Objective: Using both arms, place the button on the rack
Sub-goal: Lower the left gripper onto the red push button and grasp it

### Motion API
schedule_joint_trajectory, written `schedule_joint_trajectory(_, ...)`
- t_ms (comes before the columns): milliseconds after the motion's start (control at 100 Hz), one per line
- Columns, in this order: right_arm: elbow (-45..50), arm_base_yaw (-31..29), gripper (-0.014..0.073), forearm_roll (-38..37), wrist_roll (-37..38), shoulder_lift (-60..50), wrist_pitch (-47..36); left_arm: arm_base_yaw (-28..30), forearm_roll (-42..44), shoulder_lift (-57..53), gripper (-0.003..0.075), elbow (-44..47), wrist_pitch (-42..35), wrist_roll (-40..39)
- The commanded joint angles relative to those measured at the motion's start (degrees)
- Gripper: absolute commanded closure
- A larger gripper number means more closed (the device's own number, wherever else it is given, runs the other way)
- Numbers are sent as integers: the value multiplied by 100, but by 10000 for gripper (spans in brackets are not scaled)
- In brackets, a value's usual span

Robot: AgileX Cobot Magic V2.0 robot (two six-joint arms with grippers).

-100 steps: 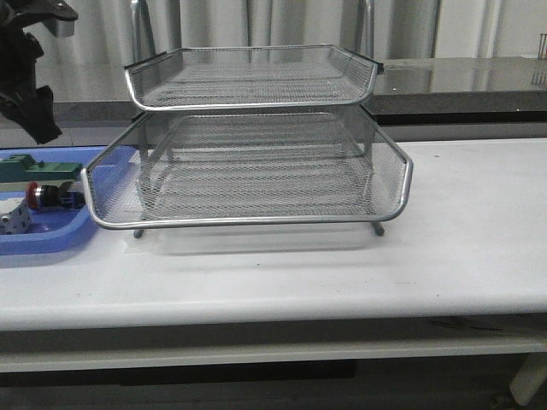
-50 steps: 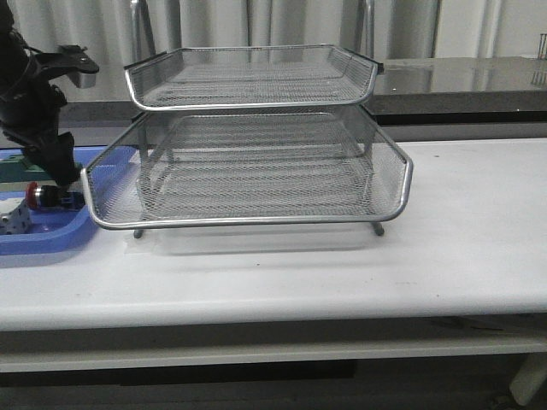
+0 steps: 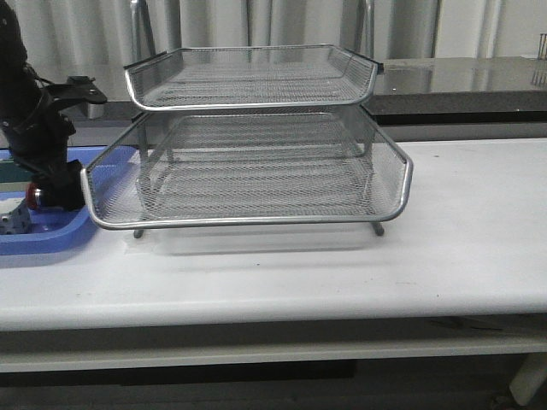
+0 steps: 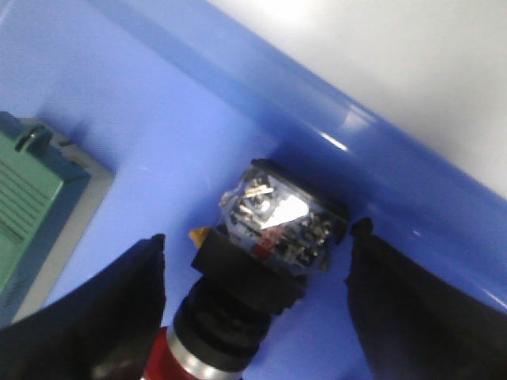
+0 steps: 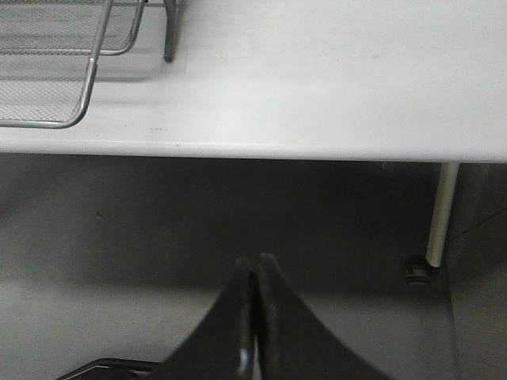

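The button lies on its side in the blue tray, with its red head, black body and clear-topped rear block with metal terminals. My left gripper is open and straddles it, one finger on each side with gaps to the button. In the front view the left arm reaches down into the tray, left of the rack. The rack's mesh tiers hold nothing. My right gripper is shut on nothing, out past the table's front edge over the floor; a rack corner shows beyond it.
A green block lies in the tray beside the button, and a white part sits at the tray's front. The tray wall runs close to the right of the button. A table leg stands under the table.
The left arm has come down from above the tray and rightward, and its open fingers now sit around the button. The rack and button have not moved.
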Motion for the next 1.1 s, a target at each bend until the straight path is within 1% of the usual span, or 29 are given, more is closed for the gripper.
schedule_joint_trajectory(0,-184,-17,664,-56,-4,42,-337,-20,-85,-312,245,-172,-257,-4)
schedule_joint_trajectory(350,-184,-17,664,-56,-4,42,-325,-20,-85,-175,255,-172,-249,-4)
schedule_joint_trajectory(400,-178,-17,664,-56,-4,42,-326,-20,-85,-175,286,-172,-249,-4)
schedule_joint_trajectory(450,-178,-17,664,-56,-4,42,-326,-20,-85,-175,336,-172,-249,-4)
schedule_joint_trajectory(570,-178,-17,664,-56,-4,42,-326,-20,-85,-175,494,-172,-249,-4)
schedule_joint_trajectory(640,-178,-17,664,-56,-4,42,-326,-20,-85,-175,570,-172,-227,-4)
schedule_joint_trajectory(740,-178,-17,664,-56,-4,42,-326,-20,-85,-196,650,-172,-195,-4)
schedule_joint_trajectory(880,-178,-17,664,-56,-4,42,-326,-20,-63,-273,696,-284,-23,-4)
schedule_joint_trajectory(1090,-178,-17,664,-56,-4,42,-326,-20,-63,-461,709,-921,572,-14)
